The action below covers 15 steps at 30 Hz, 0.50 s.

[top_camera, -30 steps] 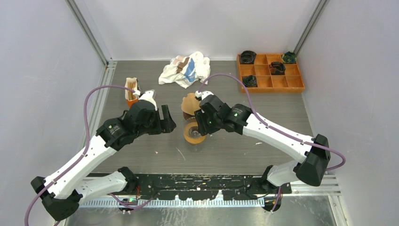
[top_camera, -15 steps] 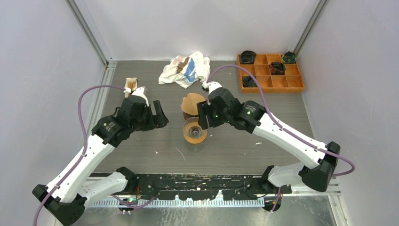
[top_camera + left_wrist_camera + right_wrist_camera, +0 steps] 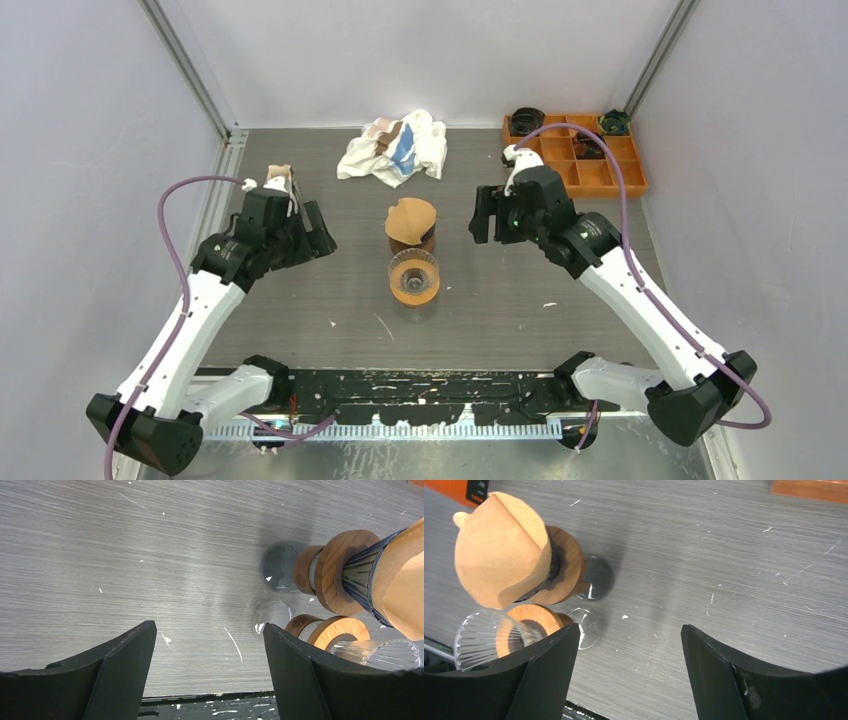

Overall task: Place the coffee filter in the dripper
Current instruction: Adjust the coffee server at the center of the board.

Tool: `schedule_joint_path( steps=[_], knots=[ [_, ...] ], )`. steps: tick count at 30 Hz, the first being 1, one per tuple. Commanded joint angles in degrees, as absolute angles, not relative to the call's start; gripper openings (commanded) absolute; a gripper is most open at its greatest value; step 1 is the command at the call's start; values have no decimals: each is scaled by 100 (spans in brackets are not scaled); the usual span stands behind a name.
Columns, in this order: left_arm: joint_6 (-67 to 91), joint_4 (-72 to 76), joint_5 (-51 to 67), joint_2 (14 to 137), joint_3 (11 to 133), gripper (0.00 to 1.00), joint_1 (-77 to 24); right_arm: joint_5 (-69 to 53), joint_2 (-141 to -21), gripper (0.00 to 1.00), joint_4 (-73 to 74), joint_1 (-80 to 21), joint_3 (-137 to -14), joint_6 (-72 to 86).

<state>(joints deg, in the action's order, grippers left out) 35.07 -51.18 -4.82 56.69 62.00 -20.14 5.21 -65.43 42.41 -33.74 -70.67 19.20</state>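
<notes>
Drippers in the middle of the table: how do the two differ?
The far dripper holds a brown paper filter; the near dripper is empty. The far dripper's glass is dark, the near dripper's is clear and ribbed. Both have a wooden collar and stand on the table.

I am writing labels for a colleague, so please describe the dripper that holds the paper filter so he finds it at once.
On the grey table, two drippers stand close together in the middle. Take the farther dripper, toward the crumpled cloth. Unlike the clear, empty dripper beside it, it is dark and holds a brown paper filter.
</notes>
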Motion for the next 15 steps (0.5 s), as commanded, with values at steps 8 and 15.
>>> schedule_joint_path(
  steps=[8, 15],
  knots=[
    [3525, -4324, 444, 6328, 6344, 79, -1811, 357, -6352, 84, 3284, -2971, -6483, 1652],
    [4444, -2674, 1863, 6795, 5258, 77, -1865, 179, -6248, 87, 2817, -2917, -6056, 1687]
  ],
)
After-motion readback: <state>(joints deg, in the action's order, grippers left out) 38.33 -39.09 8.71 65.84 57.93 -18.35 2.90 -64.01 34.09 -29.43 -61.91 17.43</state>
